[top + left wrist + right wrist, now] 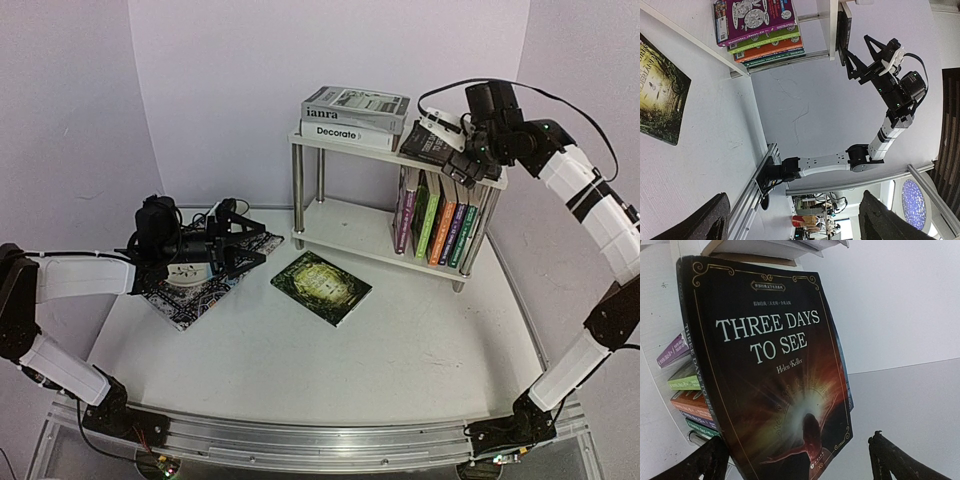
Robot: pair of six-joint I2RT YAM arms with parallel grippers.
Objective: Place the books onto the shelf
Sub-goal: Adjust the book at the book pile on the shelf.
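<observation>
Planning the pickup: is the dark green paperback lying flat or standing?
Flat: the dark green paperback lies cover up on the white table.

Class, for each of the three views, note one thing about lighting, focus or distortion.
Top view: soft, even light; the table has a near edge that looks bowed. Left wrist view: scene turned sideways, the fingers near the lens dark and blurred. Right wrist view: the dark book fills the frame, title sharp, edges slanting.

Shelf (340, 225) standing at the rear of the table (400, 350). Stacked pair of books (355, 108) lying on its upper board, left end. Two stacked books resting at the right end. Row of books (440, 225) standing on the lower board, right side. Loose book (321, 287) lying on the table before the shelf.
</observation>
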